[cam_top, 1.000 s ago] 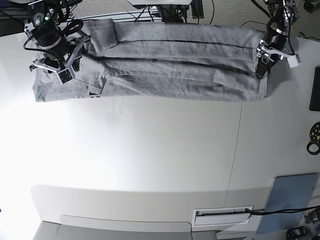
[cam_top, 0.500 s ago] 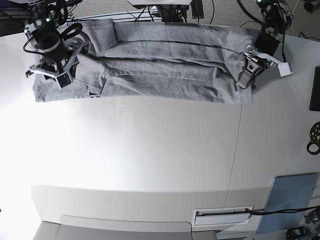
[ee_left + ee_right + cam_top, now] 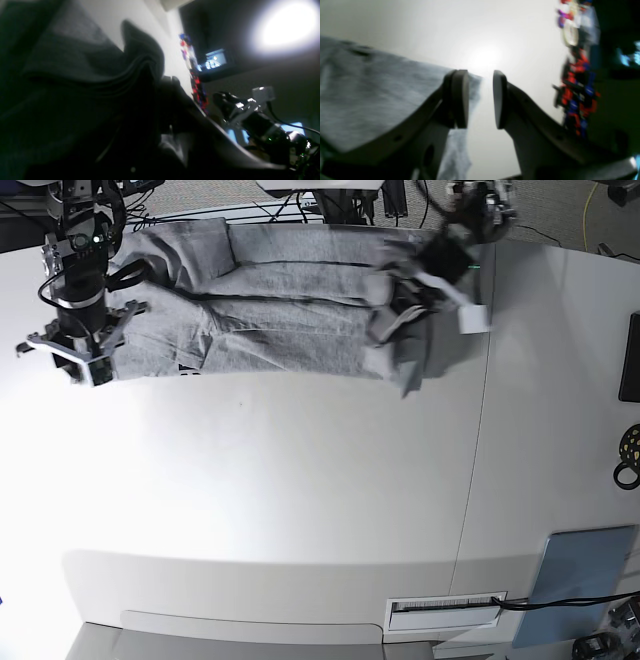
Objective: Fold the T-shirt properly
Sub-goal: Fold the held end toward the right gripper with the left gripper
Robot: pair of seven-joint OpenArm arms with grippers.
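The heather-grey T-shirt (image 3: 280, 310) lies as a long folded band along the table's far edge. My left gripper (image 3: 398, 315) is shut on the shirt's right end and holds it lifted over the band, with a flap hanging down (image 3: 410, 365). In the left wrist view the bunched fabric (image 3: 87, 62) fills the dark jaws. My right gripper (image 3: 66, 360) is open at the shirt's left end. In the right wrist view one of its pads (image 3: 460, 98) overlaps the shirt's corner (image 3: 382, 87), and bare table shows between the pads.
The white table (image 3: 300, 480) has a seam running down its right side (image 3: 478, 460). A black object (image 3: 630, 360), a round black part (image 3: 628, 448) and a blue-grey mat (image 3: 582, 580) lie along the right edge. Cables run behind the table's far edge.
My left gripper has carried the shirt's right end up and to the left, over the band. My right gripper has moved down and left to the shirt's left edge.
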